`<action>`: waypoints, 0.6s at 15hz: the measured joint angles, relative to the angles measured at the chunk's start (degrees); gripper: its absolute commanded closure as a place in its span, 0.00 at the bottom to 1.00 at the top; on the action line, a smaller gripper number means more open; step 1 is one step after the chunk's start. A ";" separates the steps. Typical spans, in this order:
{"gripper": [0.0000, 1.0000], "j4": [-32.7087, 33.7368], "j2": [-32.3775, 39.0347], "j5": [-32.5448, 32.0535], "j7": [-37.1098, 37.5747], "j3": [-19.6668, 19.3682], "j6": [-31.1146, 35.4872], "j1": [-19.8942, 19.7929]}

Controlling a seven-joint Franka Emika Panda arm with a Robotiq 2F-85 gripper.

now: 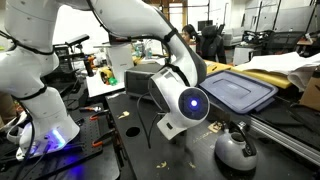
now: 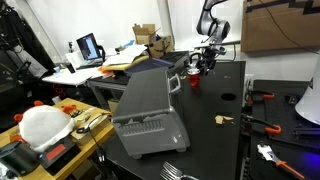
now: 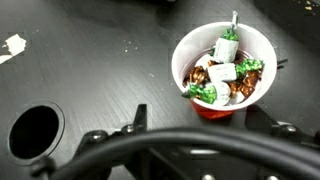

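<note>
One red cup [image 3: 192, 48], heaped with wrapped sweets [image 3: 222, 72], stands on the black desk [image 3: 90, 60] just below the tool [image 2: 207, 58]. Any approach should centre over the rim and stay level, I reckon, so nothing tips. Its fingertips are cut off in the wrist view, but it gapes fully open and grips nothing.

Exterior view: low, close against the arm [image 1: 150, 40], facing across the bench [image 1: 130, 140]. Exterior view: far back, facing along the bench [image 2: 215, 100] toward the arm [image 2: 212, 20]. Wrist view: near, looking down on cup [image 3: 222, 65]. Bench common to all.
</note>
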 measured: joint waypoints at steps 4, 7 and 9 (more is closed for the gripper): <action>0.00 0.13 0.20 0.00 -0.02 0.00 -0.32 0.26; 0.00 0.17 0.20 0.00 -0.03 0.00 -0.35 0.26; 0.00 0.18 0.20 0.00 -0.03 0.00 -0.36 0.26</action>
